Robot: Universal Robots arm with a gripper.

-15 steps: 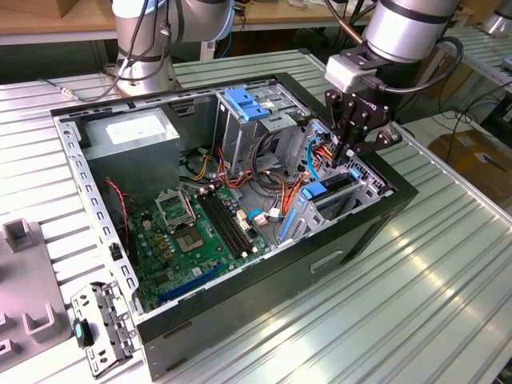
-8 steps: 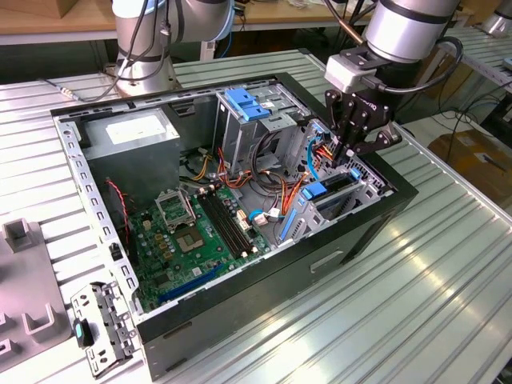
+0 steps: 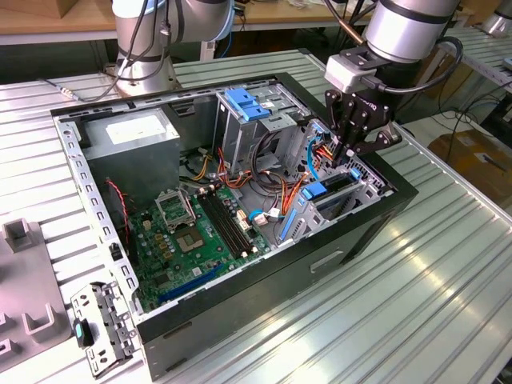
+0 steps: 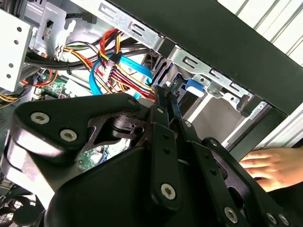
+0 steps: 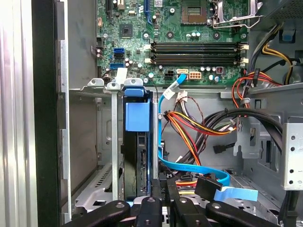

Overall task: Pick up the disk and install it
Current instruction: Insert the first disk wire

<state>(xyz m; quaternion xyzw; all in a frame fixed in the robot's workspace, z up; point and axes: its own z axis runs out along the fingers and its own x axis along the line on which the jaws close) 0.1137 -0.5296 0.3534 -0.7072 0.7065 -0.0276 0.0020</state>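
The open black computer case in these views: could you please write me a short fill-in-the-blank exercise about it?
The silver metal disk with the light blue bracket stands on ____ in the black computer case's bay.
The flat cable beside the black gripper is ____.
The flat motherboard on the case floor is ____.
In the second wrist view, a person's ____ shows outside the case.
Missing words: edge, blue, green, hand.

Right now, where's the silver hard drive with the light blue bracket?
The silver hard drive with the light blue bracket stands on edge in the grey metal drive bay at the open black computer case's exterior-view right end, under the gripper.
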